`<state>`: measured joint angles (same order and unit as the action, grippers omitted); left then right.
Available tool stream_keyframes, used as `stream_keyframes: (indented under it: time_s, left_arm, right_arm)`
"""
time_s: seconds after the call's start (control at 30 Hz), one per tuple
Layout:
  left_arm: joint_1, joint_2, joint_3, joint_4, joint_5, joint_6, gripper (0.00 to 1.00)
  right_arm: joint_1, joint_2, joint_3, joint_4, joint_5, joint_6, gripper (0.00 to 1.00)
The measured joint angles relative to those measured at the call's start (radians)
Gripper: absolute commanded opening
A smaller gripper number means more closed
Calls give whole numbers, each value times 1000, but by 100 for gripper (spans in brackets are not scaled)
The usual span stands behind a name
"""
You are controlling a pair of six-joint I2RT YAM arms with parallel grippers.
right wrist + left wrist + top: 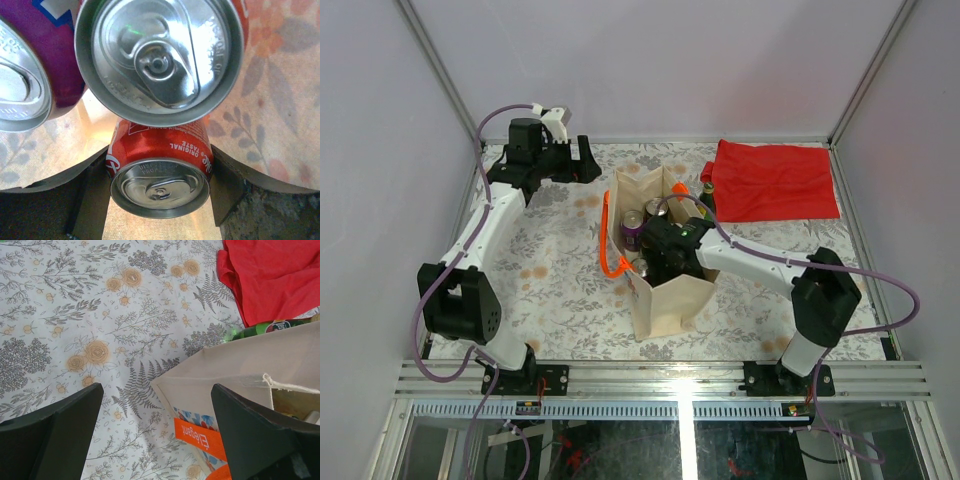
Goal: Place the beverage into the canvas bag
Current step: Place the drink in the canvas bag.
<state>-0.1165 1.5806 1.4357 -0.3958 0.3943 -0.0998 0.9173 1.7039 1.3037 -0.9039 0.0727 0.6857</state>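
Beige canvas tote bag with orange handles point(665, 295) stands open in the middle of the floral-print worktop point(560, 280). Inside it are a purple drink can point(45, 55), a silver-topped can with an orange-red side point(160, 60) and a red cola can point(160, 145), all with their tops up. The purple and silver-topped cans touch side by side, and the silver top covers part of the red cola can's body.

The red cola can's long axis is vertical, in line with the gripper's fingers, and its pull-tab end faces the wrist camera. It sits inside the bag toward the near side.

Right gripper point(665, 255) reaches down into the bag's mouth. Its fingers point(90, 195) flank the red cola can and press on both sides, so it is clamped on the can, which is centred between them.

Left gripper point(155, 430) is spread wide with nothing held. It hangs over bare worktop near the bag's far-left corner, apart from the bag.

Green bottle point(270, 329) is outside the bag, just beside its right wall, at the edge of a flat red cloth point(775, 180). Cannot tell whether the bottle is upright or lying.
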Motion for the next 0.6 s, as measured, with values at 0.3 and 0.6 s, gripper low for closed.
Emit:
stream_keyframes:
  time_s: [0.3, 0.6]
  left_arm:
    - [0, -2, -1, 0, 8, 0, 89]
    - [0, -2, -2, 0, 10, 0, 89]
  right_arm:
    - [0, -20, 17, -43, 45, 4, 77]
    - [0, -39, 35, -74, 58, -10, 84]
